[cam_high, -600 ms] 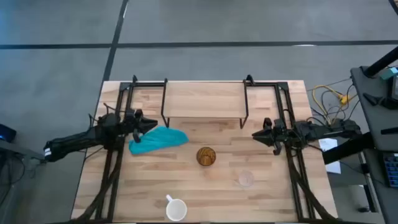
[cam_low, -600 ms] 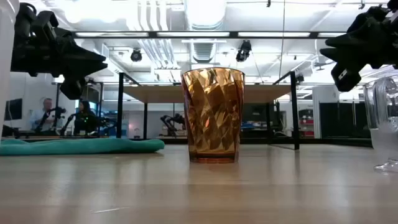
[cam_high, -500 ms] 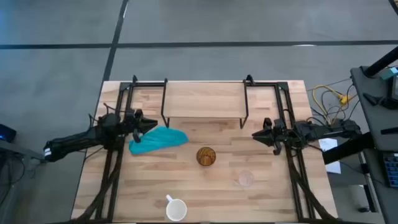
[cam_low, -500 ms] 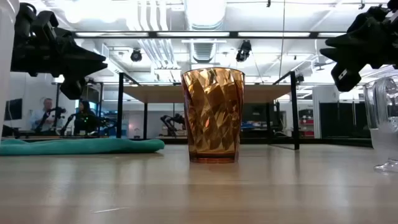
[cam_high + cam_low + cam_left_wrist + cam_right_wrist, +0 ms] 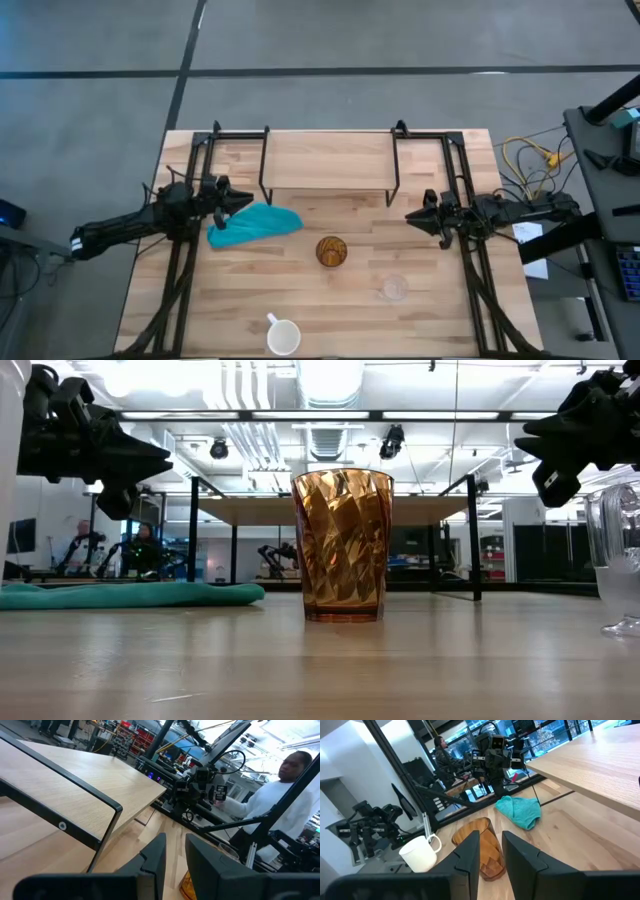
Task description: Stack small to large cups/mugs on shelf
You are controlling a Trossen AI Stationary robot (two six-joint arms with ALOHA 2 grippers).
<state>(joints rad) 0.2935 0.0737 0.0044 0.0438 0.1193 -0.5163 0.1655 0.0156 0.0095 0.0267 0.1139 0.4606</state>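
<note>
- From above, the worktop (image 5: 420,320) carries the shelf (image 5: 328,160) at its far edge, a light board on thin black legs with nothing standing on top.
- The amber cup (image 5: 332,251) stands upright near the middle of the worktop, in front of the shelf; looking down into it, nothing shows inside.
- The clear glass cup (image 5: 396,289) stands to the right of and nearer than the amber cup, apart from it; it appears empty.
- The white mug (image 5: 283,336) stands at the near edge, left of centre, handle toward the far left, its interior bare white.
- A teal cloth (image 5: 254,224) lies bunched left of the amber cup, just beside the left end effector (image 5: 240,201).
- The left end effector hovers over the worktop's left side, fingers a narrow gap apart and gripping nothing.
- The right end effector (image 5: 411,216) hovers over the right side, facing the left one, fingers likewise a narrow gap apart and empty.
- The low view adds what the overhead cannot: the amber cup's faceted wall, the cloth lying flat, and both end effectors raised clear of the worktop.
- The left wrist view alone shows a person in a white top (image 5: 280,805) beyond the worktop.
- The right wrist view shows mug, amber cup and cloth together, all apart.
</note>
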